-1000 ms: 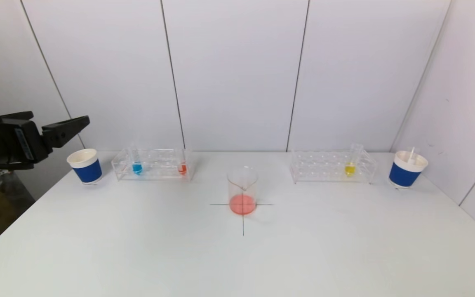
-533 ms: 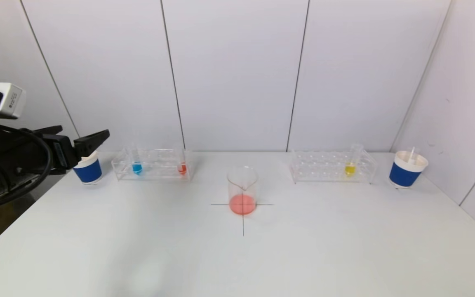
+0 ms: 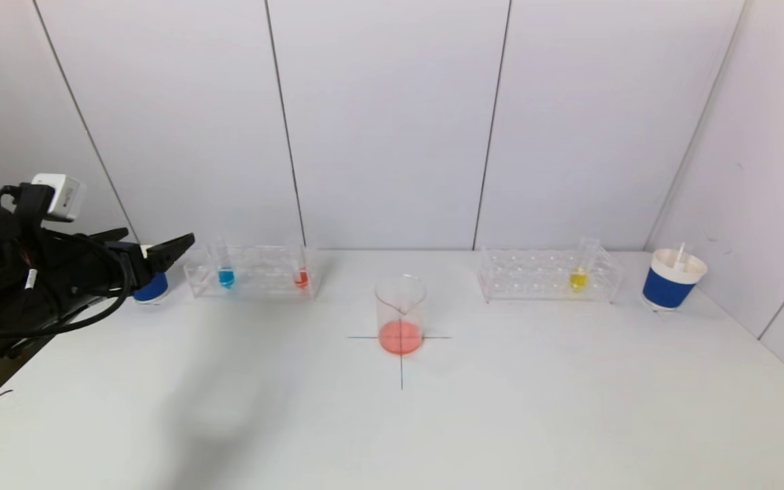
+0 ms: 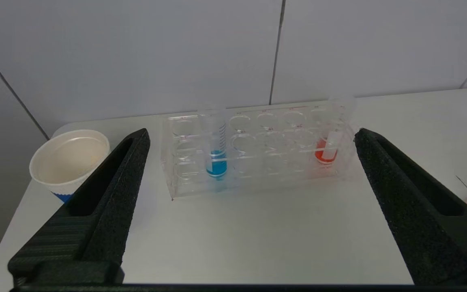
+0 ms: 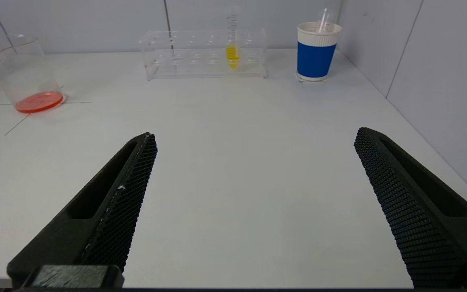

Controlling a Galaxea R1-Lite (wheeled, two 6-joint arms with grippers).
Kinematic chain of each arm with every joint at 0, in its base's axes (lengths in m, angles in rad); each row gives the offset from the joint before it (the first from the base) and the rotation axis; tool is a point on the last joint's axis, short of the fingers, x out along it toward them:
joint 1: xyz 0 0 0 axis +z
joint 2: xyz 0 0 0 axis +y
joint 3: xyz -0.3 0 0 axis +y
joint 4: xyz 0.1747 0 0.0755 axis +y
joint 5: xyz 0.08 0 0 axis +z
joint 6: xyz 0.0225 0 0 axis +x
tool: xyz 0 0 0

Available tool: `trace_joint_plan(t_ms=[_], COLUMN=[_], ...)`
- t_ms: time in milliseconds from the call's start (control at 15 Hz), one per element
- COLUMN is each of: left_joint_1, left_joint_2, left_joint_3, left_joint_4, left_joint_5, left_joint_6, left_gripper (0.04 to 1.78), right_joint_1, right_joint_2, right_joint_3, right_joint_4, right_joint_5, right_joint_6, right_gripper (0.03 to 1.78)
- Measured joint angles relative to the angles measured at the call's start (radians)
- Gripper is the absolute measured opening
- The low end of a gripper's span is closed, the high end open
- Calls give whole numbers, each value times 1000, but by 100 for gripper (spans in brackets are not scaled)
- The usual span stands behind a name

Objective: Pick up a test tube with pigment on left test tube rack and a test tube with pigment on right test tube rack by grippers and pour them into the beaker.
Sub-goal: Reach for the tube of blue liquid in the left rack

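Careful — left gripper [image 4: 249,138], jaws wide and empty, nears left rack [image 4: 258,162] w/ blue tube [image 4: 216,160]; could clip the rack. Right gripper [image 5: 253,140] spread too, empty.

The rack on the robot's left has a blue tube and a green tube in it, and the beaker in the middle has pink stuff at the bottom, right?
Almost. The left rack holds a blue tube and a red tube, not a green one; the left wrist view shows this clearly. The beaker in the middle does have pink liquid at the bottom.
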Motion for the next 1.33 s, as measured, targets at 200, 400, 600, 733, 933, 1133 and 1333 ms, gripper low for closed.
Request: trace_joint_plan(t_ms=[200,400,600,733,933,1133,1333], left_joint_1=[11,18,19,17,16,11,6], left_joint_2=[125,246,332,374,425,463,497], left_joint_3=[11,5,-7,-24,-59,-110,-158], left_joint_4=[-176,-293,-349,-368,-374,-367,-365], left_joint_5=[-3,-4,-10,-10,-11,-8,-5], left_joint_6=[1,4,5,5,5,5,5], left_gripper=[176,176,176,176,176,176,176], right_joint_1=[0,0,0,0,0,0,0], right_joint_2=[0,0,0,0,0,0,0], right_joint_3=[0,0,0,0,0,0,0], right_joint_4=[0,0,0,0,0,0,0], right_joint_5=[0,-1,0,0,0,0,0], right_joint_6=[0,0,0,0,0,0,0], right_gripper=[177,177,177,177,177,177,177])
